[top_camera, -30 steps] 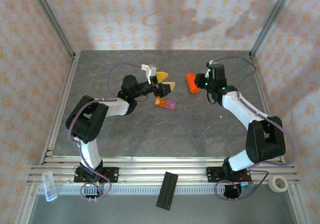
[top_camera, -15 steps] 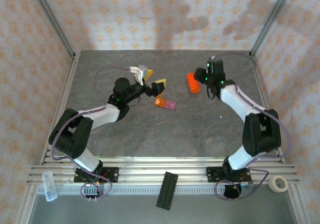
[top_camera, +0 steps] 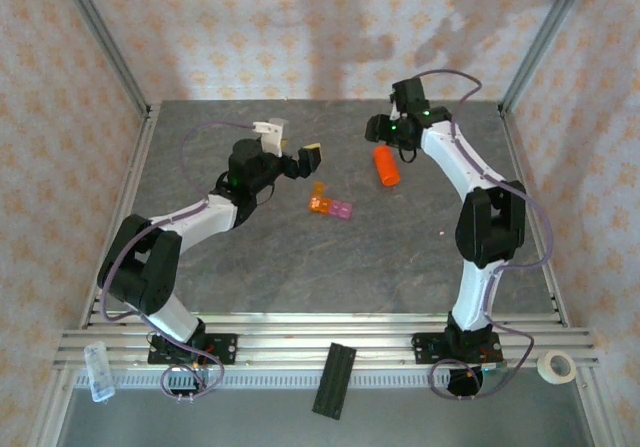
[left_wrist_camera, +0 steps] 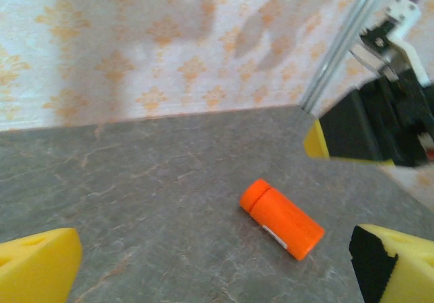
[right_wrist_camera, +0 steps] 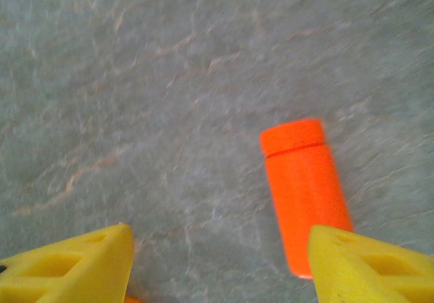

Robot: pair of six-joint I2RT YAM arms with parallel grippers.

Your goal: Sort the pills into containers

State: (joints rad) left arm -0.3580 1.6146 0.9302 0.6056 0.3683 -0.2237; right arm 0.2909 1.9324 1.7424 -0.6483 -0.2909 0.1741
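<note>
Left fingers (left_wrist_camera: 37, 266) are spread wide, with nothing between them, and they hang above the grey surface (top_camera: 300, 267) on the left side. From the left wrist camera you look between the yellow tips across to the orange bottle (left_wrist_camera: 281, 218), which lies on its side. The right arm's black and yellow fingers sit just beyond it. Over on the other side, the right fingers (right_wrist_camera: 68, 266) are apart too and grip nothing. The bottle (right_wrist_camera: 306, 194) rests on the surface just ahead of the right-hand tip, its cap pointing away. From above, the strip of cells (top_camera: 330, 207), orange at one end and pink-purple along the rest, lies flat near the middle of the surface. It is closer to the left fingers (top_camera: 312, 155) and apart from the bottle (top_camera: 386, 165). The pills are too small to make out from here.
</note>
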